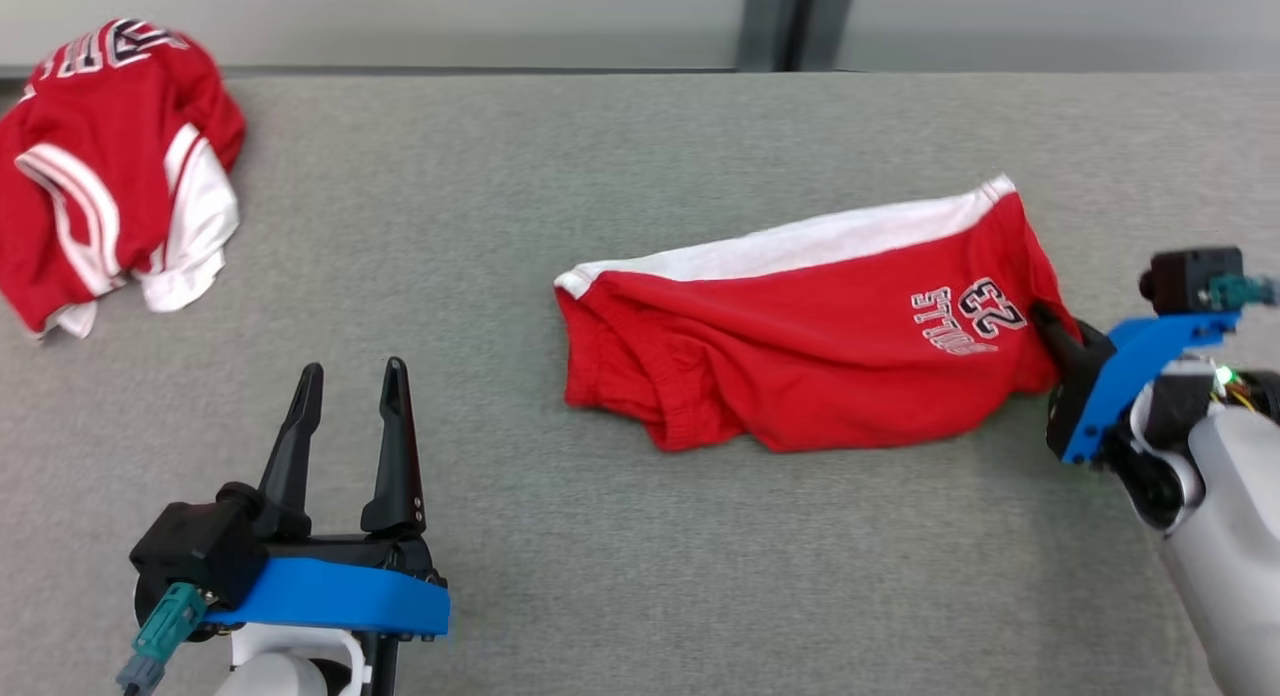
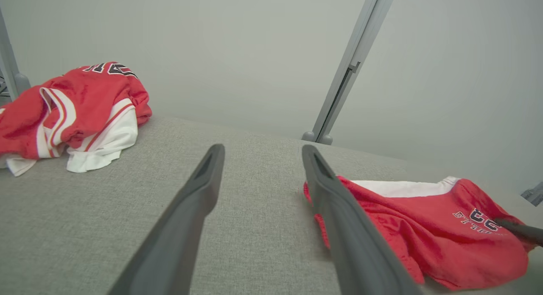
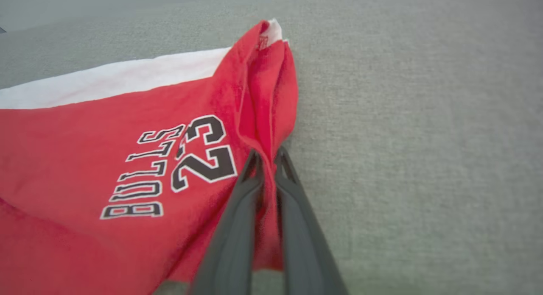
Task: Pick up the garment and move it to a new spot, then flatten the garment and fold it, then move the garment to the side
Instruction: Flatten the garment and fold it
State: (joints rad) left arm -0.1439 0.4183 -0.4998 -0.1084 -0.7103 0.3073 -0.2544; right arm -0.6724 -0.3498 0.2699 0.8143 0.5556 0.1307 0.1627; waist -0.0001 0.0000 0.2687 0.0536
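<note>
**Right end effector pinches shorts' edge**

The right end effector (image 3: 268, 153), at 3 o'clock in the head view, has its fingers closed tight on a fold of the shorts (image 1: 800, 356), beside the "BULLS 23" print (image 3: 169, 168). The red shorts lie rumpled on the grey tabletop (image 1: 600, 156), right of centre. The left end effector (image 1: 352, 371), at 7 o'clock, stands wide open and empty. A jersey (image 1: 110, 166) sits bunched at 10 o'clock.

Two red garments (image 1: 800, 346) (image 1: 110, 166), two end effectors (image 1: 353, 368) (image 1: 1048, 318), one grey table (image 1: 600, 576)

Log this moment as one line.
right gripper: shut on red shorts edge | left gripper: open, clear of shorts | crumpled red garment: far left
</note>
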